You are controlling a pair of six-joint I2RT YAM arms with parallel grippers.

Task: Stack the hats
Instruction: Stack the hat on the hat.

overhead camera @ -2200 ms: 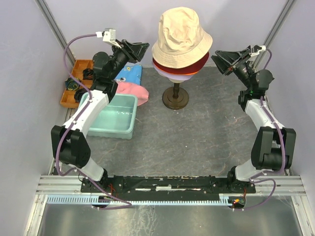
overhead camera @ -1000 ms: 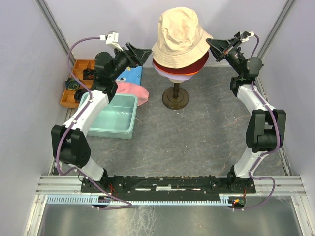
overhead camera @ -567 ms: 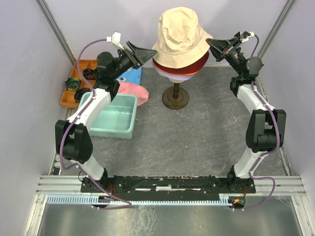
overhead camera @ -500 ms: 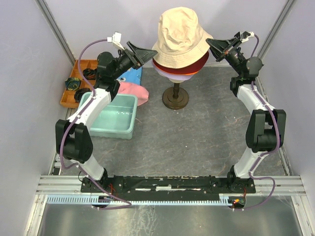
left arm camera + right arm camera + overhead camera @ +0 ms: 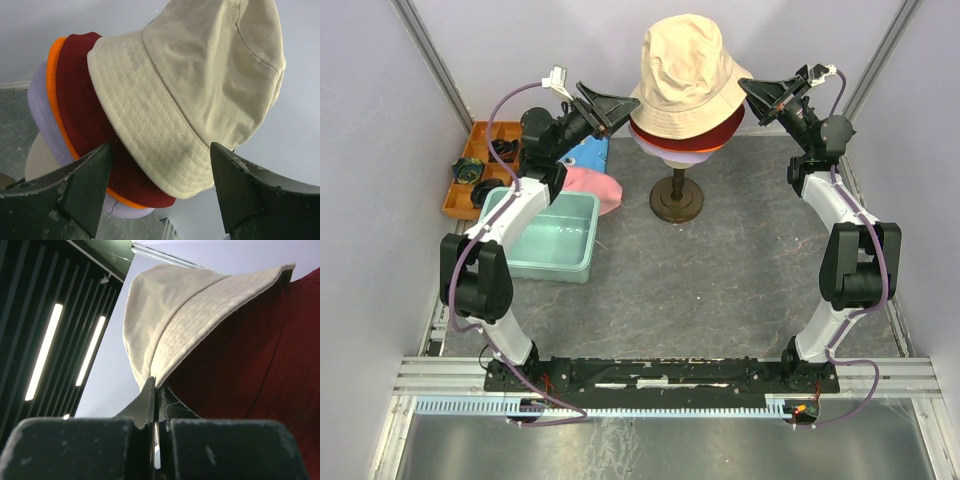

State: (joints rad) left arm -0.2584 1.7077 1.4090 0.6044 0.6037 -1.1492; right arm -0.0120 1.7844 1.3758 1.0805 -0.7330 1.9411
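Observation:
Four hats are stacked on the mannequin head: a cream hat on top, under it a dark red hat, an orange hat and a lavender hat. A pink hat lies on the table behind the tub. My left gripper is open, its fingers either side of the cream brim's left edge without touching it. My right gripper is shut, pinching the right edge of the cream hat. The dark red hat lies under it.
The mannequin head stands on a dark stand at the back centre. A teal tub sits on the left, with a blue patterned cloth behind it and an orange tray by the left wall.
My right gripper swung in to the cream brim's right edge and has held still since. My left gripper moved right, up to the brim's left edge, and opened much wider.

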